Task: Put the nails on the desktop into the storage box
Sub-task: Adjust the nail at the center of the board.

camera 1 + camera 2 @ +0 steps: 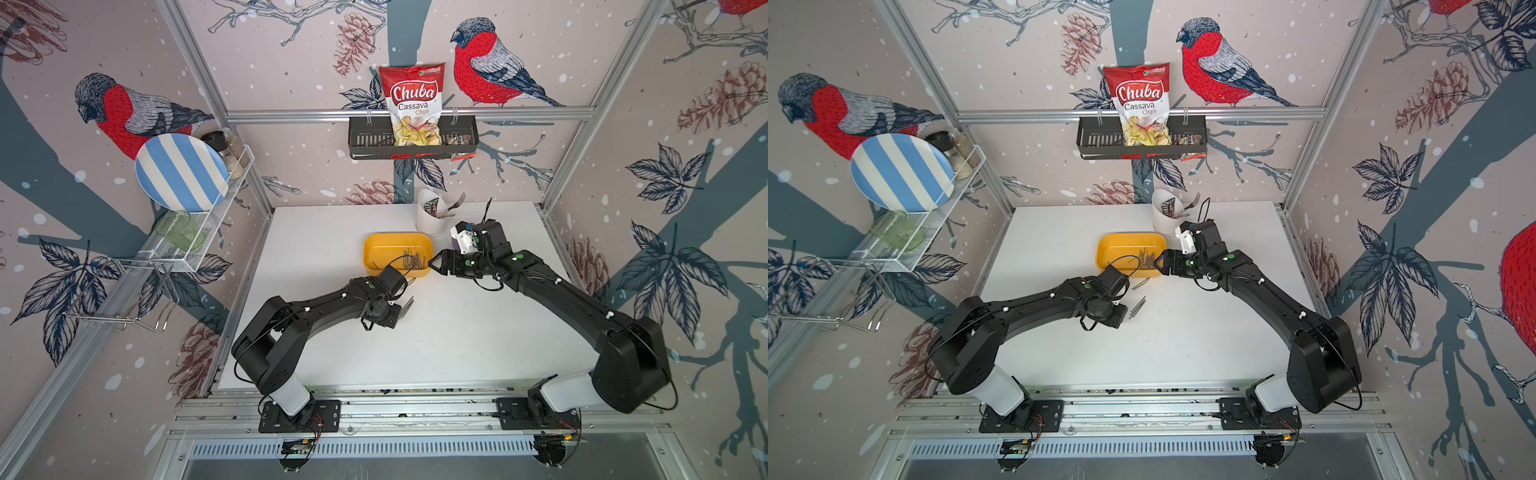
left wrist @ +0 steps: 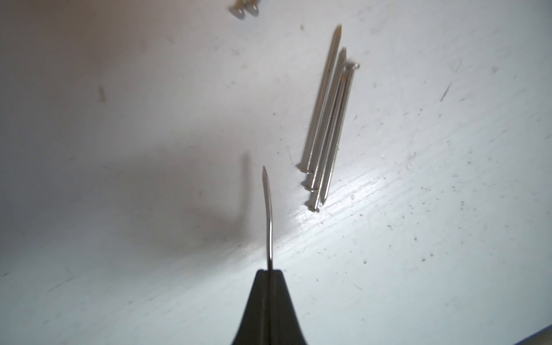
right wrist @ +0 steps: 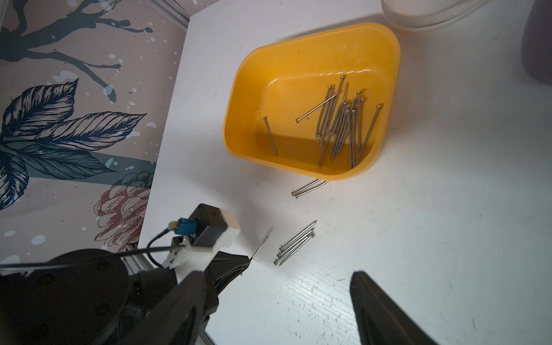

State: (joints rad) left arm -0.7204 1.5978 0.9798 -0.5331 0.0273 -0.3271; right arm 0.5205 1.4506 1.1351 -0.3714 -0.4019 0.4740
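Left wrist view: left gripper point(image 2: 270, 272), black jaws pressed together, pinching one thin, slightly curved grey metal nail point(image 2: 268, 215), point outward, lifted clear of the surface. Just beside it, a small bundle of long grey nails point(image 2: 327, 119) lying side by side on the matte white desktop point(image 2: 448, 209).

Right wrist view: shallow yellow-orange plastic storage box point(image 3: 242, 98), holding a heap of nails point(image 3: 343, 128). A few more nails point(image 3: 309, 187) lie on the desktop against its outer wall.

Right gripper point(image 1: 435, 264): fingers spread, empty, just beside the box's corner.
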